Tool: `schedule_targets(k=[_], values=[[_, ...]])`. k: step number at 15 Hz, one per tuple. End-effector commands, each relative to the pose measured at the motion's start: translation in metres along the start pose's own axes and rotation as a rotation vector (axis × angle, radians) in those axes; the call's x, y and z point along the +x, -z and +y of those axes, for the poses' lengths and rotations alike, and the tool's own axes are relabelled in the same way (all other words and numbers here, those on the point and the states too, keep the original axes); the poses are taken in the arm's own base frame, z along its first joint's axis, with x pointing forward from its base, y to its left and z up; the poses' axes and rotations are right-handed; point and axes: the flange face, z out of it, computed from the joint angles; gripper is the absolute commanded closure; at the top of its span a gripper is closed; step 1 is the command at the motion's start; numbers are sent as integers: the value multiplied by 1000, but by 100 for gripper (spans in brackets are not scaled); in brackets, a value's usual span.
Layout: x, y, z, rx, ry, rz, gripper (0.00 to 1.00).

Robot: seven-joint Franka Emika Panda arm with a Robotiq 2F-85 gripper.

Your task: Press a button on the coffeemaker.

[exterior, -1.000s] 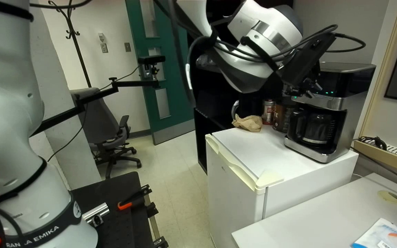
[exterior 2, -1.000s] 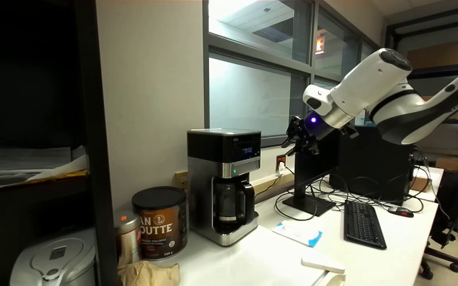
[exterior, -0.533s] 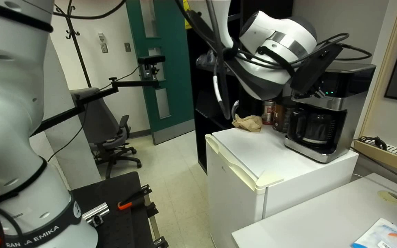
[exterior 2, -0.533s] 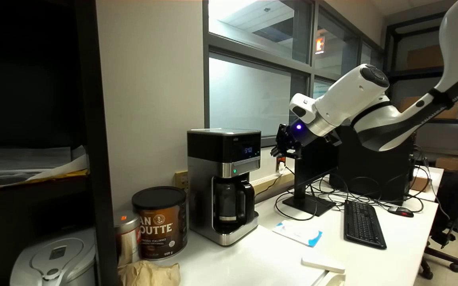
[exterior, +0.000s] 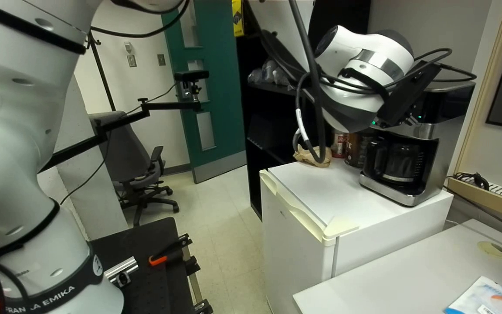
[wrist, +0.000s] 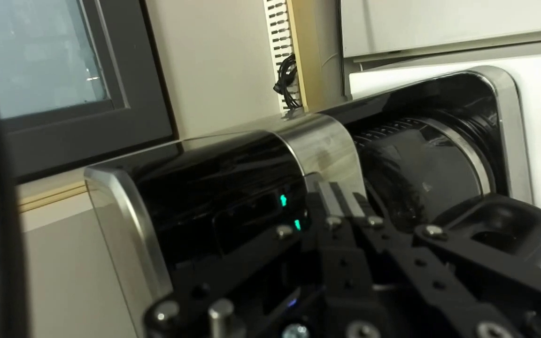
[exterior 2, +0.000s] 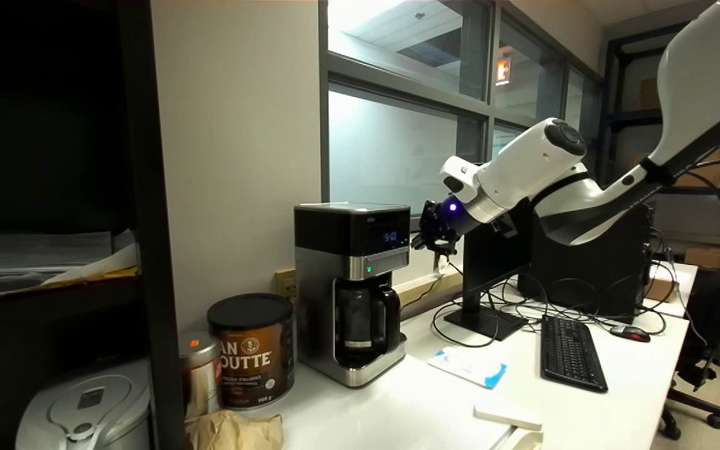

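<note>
The coffeemaker (exterior: 447,148) is a boxy black machine with a silver band and a dark glass carafe. It stands upright on the white fridge and also shows in an exterior view (exterior 2: 325,231), with a lit clock and a green light on its band. In the wrist view its glossy front (wrist: 223,173) shows two green lights beside the silver band (wrist: 329,145). My gripper (wrist: 342,199) is shut and empty, its fingertips over the band near these lights. In both exterior views the gripper (exterior: 415,122) (exterior 2: 416,242) is close to the upper front. I cannot tell whether it touches.
The white mini fridge (exterior: 303,244) stands beside a white desk (exterior: 390,279). A coffee can (exterior 2: 250,356), a smaller tin (exterior 2: 200,375) and a crumpled paper bag (exterior 2: 235,431) stand beside the coffeemaker. A black shelf (exterior: 268,131) is behind. A monitor (exterior 2: 504,262) and keyboard (exterior 2: 572,353) are on the desk.
My gripper has moved toward the coffeemaker's front and somewhat downward. Its fingers were apart one second ago and are now together. The coffeemaker has not moved.
</note>
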Motion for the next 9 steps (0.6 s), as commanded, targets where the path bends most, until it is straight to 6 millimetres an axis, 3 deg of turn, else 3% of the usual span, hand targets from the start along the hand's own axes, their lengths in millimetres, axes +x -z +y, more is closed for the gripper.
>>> schedule_targets(k=[1,9], values=[[6,-17,3,-24,3,33,100],[8,-31,-2,-24,1,32,100]])
